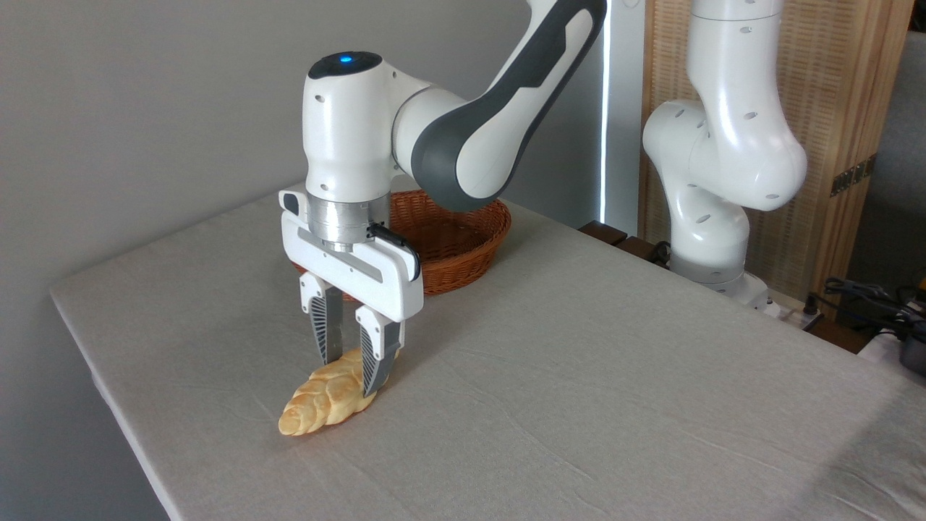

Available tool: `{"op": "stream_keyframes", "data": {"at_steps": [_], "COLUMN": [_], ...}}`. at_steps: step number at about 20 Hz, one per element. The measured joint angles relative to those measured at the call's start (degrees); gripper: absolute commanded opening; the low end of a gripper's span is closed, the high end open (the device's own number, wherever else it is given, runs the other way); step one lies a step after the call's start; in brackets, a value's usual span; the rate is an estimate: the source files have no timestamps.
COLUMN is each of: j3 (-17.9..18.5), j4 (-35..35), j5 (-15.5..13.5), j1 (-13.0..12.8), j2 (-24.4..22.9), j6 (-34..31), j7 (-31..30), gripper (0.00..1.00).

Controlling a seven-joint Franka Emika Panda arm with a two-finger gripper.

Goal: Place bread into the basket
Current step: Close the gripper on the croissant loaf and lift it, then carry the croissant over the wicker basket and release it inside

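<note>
Bread (pixel 327 400), a long braided loaf of pale golden colour, lies on the grey tablecloth (pixel 579 405) near the left front corner of the table, with its pointed end turned to the front. The gripper (pixel 352 376) of the white arm (pixel 463 130) points straight down over the back half of the loaf, and its two ribbed fingers (pixel 372 358) stand on either side of it, starting to close, but the pincer is not yet clenched on the loaf. The loaf seems to rest on the cloth; its front end touches the surface. The basket (pixel 463 239), a reddish brown woven one, stands behind the gripper toward the back edge of the table, well apart from the bread, and the wrist of the arm hides a part of its left side. What can be seen of its inside holds nothing. On the right, beyond the table, the base of the robot (pixel 712 217) stands in front of a wooden screen (pixel 854 108).
</note>
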Motion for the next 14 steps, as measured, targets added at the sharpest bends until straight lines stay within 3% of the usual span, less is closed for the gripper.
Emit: {"op": "stream_keyframes", "data": {"at_steps": [9,14], "j3": [0.0,0.0], "j4": [0.7,4.0], "j5": [0.0,0.0], "j1": [0.0,0.0], "j2": [-1.2,-7.1], "j6": [-1.2,-12.0], "j7": [0.0,0.0], "gripper": [0.27,0.27]}}
